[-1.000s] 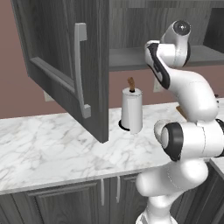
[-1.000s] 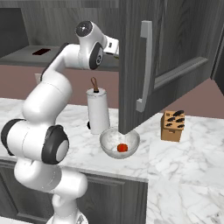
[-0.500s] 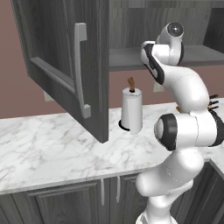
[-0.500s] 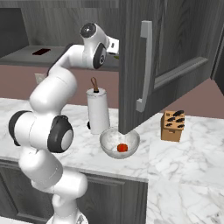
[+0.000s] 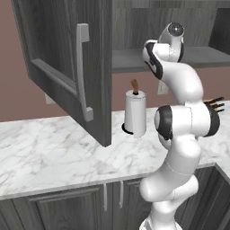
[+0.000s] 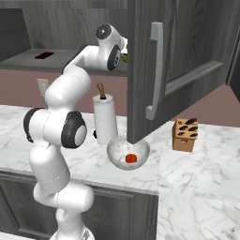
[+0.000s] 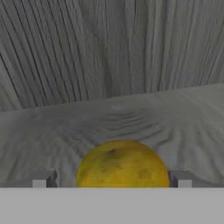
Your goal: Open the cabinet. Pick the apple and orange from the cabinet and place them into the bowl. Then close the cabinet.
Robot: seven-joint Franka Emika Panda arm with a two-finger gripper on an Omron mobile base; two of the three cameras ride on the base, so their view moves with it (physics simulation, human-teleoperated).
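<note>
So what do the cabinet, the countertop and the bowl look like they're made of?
The cabinet looks like dark grey wood or wood-look laminate, matt, with visible grain streaks; its bar handle reads as brushed silver metal. The countertop looks like polished white marble, judging by the grey veining. The bowl seems to be glazed speckled ceramic, though that is less certain.

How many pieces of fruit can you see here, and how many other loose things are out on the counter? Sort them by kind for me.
Apple, red, in the bowl: 1
Orange, on the cabinet shelf: 1
Bowl: 1
Paper-towel roll: 1
Knife block: 1
Total: 5
</note>
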